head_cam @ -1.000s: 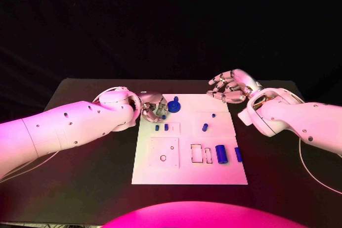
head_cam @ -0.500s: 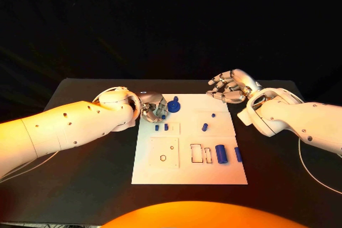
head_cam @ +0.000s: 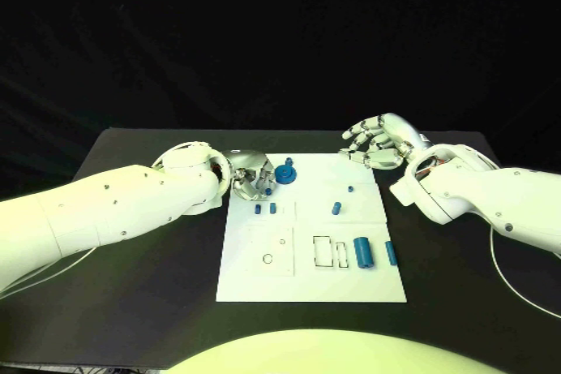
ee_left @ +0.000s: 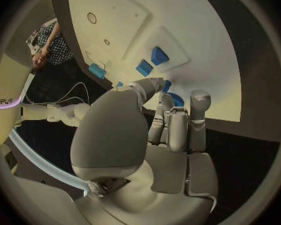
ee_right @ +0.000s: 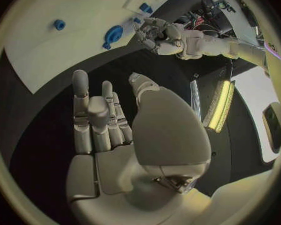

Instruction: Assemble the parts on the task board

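L hand (head_cam: 248, 182) fingers pinch blue part (head_cam: 264, 191); R hand (head_cam: 376, 143) fingers apart, empty.

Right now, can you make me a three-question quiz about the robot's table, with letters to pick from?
1. Where is the left hand?
A. at the far left corner of the task board
B. off the table
C. on the board's near right corner

2. What colour are the parts lying on the board?
A. red
B. blue
C. yellow

3. What is the right hand doing?
A. squeezing a cylinder
B. lying flat on the board
C. holding nothing, fingers apart

Answers: 1 A, its fingers sit beside the round part at that corner. 2 B, the cylinder and its neighbours are blue. 3 C, the right wrist view shows bare fingers above the dark table.
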You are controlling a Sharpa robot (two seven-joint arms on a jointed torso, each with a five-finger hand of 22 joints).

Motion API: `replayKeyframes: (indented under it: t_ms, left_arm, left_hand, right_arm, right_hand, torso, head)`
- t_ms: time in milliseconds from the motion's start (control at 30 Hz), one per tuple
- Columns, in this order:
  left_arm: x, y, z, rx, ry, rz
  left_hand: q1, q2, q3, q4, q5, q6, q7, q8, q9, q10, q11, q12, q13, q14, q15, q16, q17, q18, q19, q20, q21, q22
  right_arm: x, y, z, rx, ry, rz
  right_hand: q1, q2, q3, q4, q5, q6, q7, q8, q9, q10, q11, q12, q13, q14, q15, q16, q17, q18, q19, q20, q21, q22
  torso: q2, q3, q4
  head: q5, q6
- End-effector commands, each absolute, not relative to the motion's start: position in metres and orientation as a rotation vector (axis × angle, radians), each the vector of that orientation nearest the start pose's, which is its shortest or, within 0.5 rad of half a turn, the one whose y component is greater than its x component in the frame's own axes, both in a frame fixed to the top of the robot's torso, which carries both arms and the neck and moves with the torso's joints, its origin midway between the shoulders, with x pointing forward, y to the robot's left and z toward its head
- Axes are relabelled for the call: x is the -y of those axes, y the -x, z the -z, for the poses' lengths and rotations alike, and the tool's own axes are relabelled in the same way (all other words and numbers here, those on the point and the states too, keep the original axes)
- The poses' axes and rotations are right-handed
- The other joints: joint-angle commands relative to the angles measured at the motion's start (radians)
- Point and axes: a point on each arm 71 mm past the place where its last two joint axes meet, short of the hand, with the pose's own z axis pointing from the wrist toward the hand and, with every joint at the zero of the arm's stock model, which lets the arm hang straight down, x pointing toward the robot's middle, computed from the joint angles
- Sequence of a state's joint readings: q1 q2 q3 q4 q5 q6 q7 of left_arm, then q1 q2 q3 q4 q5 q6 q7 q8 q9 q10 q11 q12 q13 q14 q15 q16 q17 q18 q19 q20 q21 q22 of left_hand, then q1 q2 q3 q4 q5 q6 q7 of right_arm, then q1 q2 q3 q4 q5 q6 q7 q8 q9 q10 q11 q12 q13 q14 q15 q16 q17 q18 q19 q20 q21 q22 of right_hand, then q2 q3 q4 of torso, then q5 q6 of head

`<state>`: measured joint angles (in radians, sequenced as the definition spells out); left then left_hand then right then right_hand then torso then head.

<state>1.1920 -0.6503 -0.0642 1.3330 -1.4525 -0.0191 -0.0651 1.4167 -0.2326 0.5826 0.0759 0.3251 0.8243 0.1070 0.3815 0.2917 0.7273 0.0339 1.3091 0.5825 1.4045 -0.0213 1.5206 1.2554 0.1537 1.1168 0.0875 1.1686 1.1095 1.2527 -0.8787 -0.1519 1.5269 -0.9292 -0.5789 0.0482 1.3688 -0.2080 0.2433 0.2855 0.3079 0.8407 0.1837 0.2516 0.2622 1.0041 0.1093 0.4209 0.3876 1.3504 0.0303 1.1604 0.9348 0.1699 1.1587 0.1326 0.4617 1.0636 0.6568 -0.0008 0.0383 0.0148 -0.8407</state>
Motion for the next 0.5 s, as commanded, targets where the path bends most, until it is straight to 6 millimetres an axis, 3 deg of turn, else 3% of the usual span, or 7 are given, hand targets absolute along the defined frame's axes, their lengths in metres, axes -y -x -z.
replayKeyframes:
  t_ms: [33,500]
  left_arm:
    - [-0.1487,-0.5025,0.2268,-1.967,-0.338,0.667]
    - [-0.1485,-0.5023,0.2262,-1.961,-0.337,0.674]
  left_hand:
    - [0.008,0.005,0.005,0.000,-0.001,0.009,-0.001,0.004,0.002,0.010,-0.001,0.006,0.003,0.007,0.001,0.007,0.002,-0.018,0.005,0.001,0.004,0.001]
    - [0.006,0.004,0.006,0.000,-0.001,0.011,0.001,0.004,0.002,0.008,0.000,0.007,0.001,0.005,0.001,0.007,-0.001,-0.018,0.006,0.001,0.005,0.003]
  right_arm:
    - [0.2281,-0.4836,0.1868,-1.552,-0.330,-0.860]
    - [0.2278,-0.4837,0.1868,-1.551,-0.330,-0.860]
  right_hand:
    - [0.000,-0.008,0.003,-0.002,0.005,-0.001,0.008,0.004,0.000,-0.004,0.003,-0.003,-0.001,-0.008,0.002,-0.004,0.000,0.009,-0.005,0.000,-0.004,-0.001]
    - [0.000,-0.008,0.003,-0.002,0.005,-0.001,0.008,0.004,0.000,-0.004,0.003,-0.003,-0.001,-0.008,0.002,-0.004,0.000,0.009,-0.005,0.000,-0.004,-0.001]
  torso:
    - [0.000,-0.0002,0.0002]
    - [0.000,-0.0004,-0.0001]
  head:
    - [0.000,0.000]
    - [0.002,0.000]
